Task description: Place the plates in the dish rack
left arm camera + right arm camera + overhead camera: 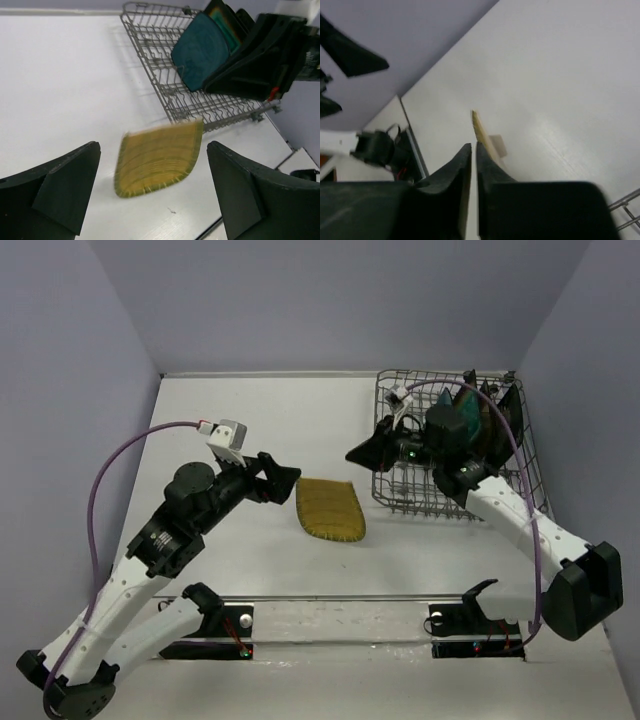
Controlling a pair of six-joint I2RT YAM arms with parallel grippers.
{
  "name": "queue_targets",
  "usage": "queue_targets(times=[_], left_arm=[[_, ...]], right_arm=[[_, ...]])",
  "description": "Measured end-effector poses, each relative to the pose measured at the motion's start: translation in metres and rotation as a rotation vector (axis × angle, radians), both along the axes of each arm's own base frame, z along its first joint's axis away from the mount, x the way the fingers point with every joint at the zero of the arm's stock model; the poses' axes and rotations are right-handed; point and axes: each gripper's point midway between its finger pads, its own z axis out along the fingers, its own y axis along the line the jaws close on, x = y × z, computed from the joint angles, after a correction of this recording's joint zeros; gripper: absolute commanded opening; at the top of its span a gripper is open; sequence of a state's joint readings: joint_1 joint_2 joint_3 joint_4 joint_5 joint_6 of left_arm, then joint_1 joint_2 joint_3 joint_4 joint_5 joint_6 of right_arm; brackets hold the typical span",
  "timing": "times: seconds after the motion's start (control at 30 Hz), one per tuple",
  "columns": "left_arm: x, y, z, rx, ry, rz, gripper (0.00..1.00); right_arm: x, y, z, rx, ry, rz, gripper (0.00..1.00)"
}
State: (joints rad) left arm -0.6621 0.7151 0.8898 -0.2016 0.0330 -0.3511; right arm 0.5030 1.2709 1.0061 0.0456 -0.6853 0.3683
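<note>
Finding: the yellow ribbed plate (331, 509) is held up above the desk (230, 410), apart from the dish rack (405, 495) and just off its near left corner. It is the one plate you have left to load. The plain teal plate (200, 50) stands between the tines with at least one more behind it; the right arm hides the rest.

The left tool (283, 483) is spread wide and empty, just beside the plate's left edge. The right tool (473, 152) is pressed together on the yellow plate and hangs by the rack's left side.

Risks, as judged:
- The plate is held high above the desk. A shallow approach may shove it askew instead of pinching its rim.
- A pinch on the rim alone may let it tip and drop.
- The right arm stands in your path to the rack. Clear it, or the arms may collide.
- A careless insertion may knock the standing plates.
</note>
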Motion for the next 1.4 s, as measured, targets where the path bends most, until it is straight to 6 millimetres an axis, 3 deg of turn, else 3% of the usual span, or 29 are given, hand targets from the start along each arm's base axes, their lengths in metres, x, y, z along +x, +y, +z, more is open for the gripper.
queue_targets(times=[0.1,0.23,0.33,0.43,0.5,0.6,0.7,0.87,0.93,1.03,1.13,1.23,1.3,1.37,1.4], left_arm=[[0.000,0.020,0.012,0.006,-0.052,0.080,0.99],[0.000,0.045,0.015,0.027,-0.089,0.180,0.99],[0.000,0.053,0.005,0.044,-0.092,0.215,0.99],[0.007,0.050,-0.012,0.091,-0.057,0.215,0.99],[0.012,0.045,-0.023,0.120,-0.026,0.211,0.99],[0.022,0.029,-0.050,0.176,0.057,0.173,0.99],[0.029,0.014,-0.079,0.211,0.156,0.142,0.99],[0.025,0.007,-0.126,0.193,0.299,0.154,0.99],[0.025,0.007,-0.141,0.158,0.327,0.174,0.99],[0.030,0.007,-0.170,0.124,0.392,0.217,0.95],[0.045,0.008,-0.208,0.137,0.471,0.266,0.87],[0.057,0.016,-0.243,0.143,0.543,0.311,0.83],[0.065,0.020,-0.268,0.129,0.596,0.333,0.76],[0.074,0.021,-0.280,0.101,0.619,0.343,0.51],[0.083,0.018,-0.277,0.061,0.599,0.339,0.39]], right_arm=[[0.025,-0.019,0.043,0.020,-0.087,-0.199,0.07],[0.057,-0.060,0.117,0.067,-0.223,-0.519,0.07],[0.067,-0.073,0.134,0.060,-0.253,-0.600,0.07],[0.079,-0.060,0.120,0.011,-0.234,-0.555,0.07],[0.087,-0.051,0.090,-0.048,-0.181,-0.523,0.07],[0.089,-0.044,0.028,-0.156,-0.065,-0.475,0.07],[0.080,-0.041,-0.002,-0.197,-0.001,-0.431,0.07],[0.064,-0.037,0.002,-0.166,-0.007,-0.370,0.08],[0.055,-0.035,0.009,-0.143,-0.022,-0.339,0.13],[0.042,-0.033,0.013,-0.123,-0.041,-0.298,0.34],[0.033,-0.032,0.008,-0.123,-0.035,-0.272,0.41],[0.025,-0.031,0.000,-0.126,-0.020,-0.248,0.41],[0.020,-0.030,-0.004,-0.128,-0.012,-0.233,0.41],[0.016,-0.029,-0.007,-0.129,-0.006,-0.220,0.41],[0.015,-0.028,-0.009,-0.130,-0.003,-0.213,0.41]])
